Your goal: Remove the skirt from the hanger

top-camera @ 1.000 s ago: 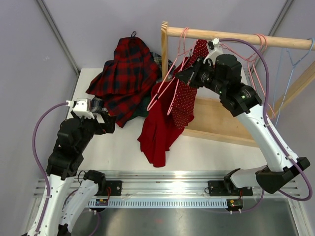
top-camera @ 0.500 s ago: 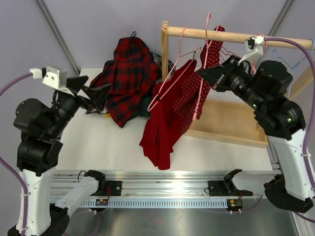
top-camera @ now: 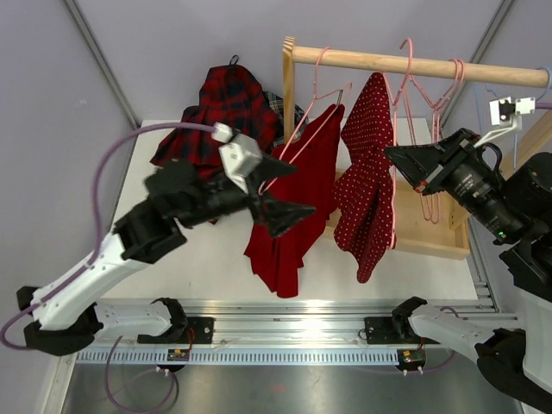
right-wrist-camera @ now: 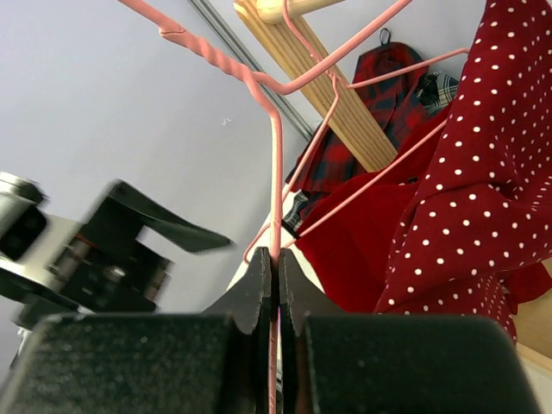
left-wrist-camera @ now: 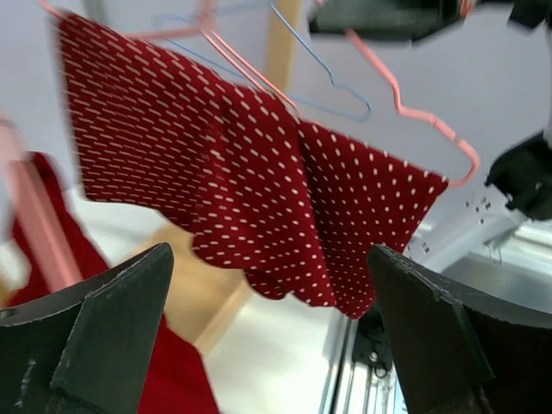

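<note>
1. Seen from above, one dotted skirt (top-camera: 366,172) hangs over the bench (top-camera: 423,272), its long axis upright, with the waist up on a pink hanger (top-camera: 395,216) and the hem pointing down.
   - The right arm (top-camera: 483,190) has its jaws clamped on that hanger's wire, just beside the skirt.
   - The left arm (top-camera: 164,224) has its jaws apart and empty, in front of one plain red garment (top-camera: 297,207).
   - That garment hangs on a second hanger (top-camera: 302,138) from the wooden rail (top-camera: 431,65).
   - One heap of plaid clothes (top-camera: 220,112) lies behind.
2. At the left wrist, the skirt (left-wrist-camera: 259,172) stretches from upper left to lower right. Two dark fingers (left-wrist-camera: 103,336) are spread wide below it and hold nothing. One blue hanger (left-wrist-camera: 336,86) shows behind.
3. At the right wrist, the jaws are pressed together on the pink hanger (right-wrist-camera: 274,172). The skirt (right-wrist-camera: 483,155) falls down the right side.
</note>
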